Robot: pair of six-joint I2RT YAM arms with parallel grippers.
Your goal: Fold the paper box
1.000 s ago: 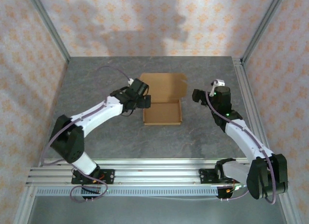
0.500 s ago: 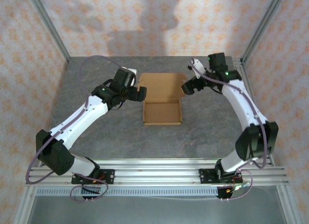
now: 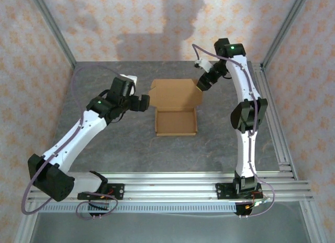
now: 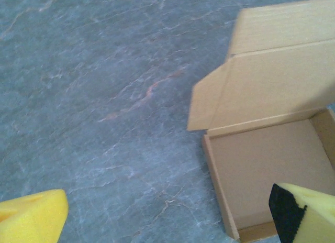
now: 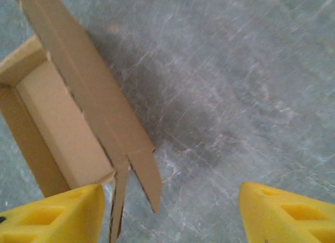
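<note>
The paper box is plain brown cardboard in the middle of the table, a shallow tray with its lid standing open behind it. My left gripper hovers just left of the lid's left flap, jaws wide open; in the left wrist view the box lies to the right, and the left gripper has bare table between its yellow fingertips. My right gripper is at the lid's right rear corner. In the right wrist view the right gripper is open, and the lid's corner flap hangs between the fingers, untouched.
The grey stone-patterned table is ringed by patterned walls and aluminium posts. A rail frame runs along the near edge by the arm bases. The right arm stretches up nearly straight along the table's right side.
The right arm swung from beside the tray up and back to the lid's right rear corner, and its jaws narrowed somewhat. The left gripper drew back left and farther from the box.
</note>
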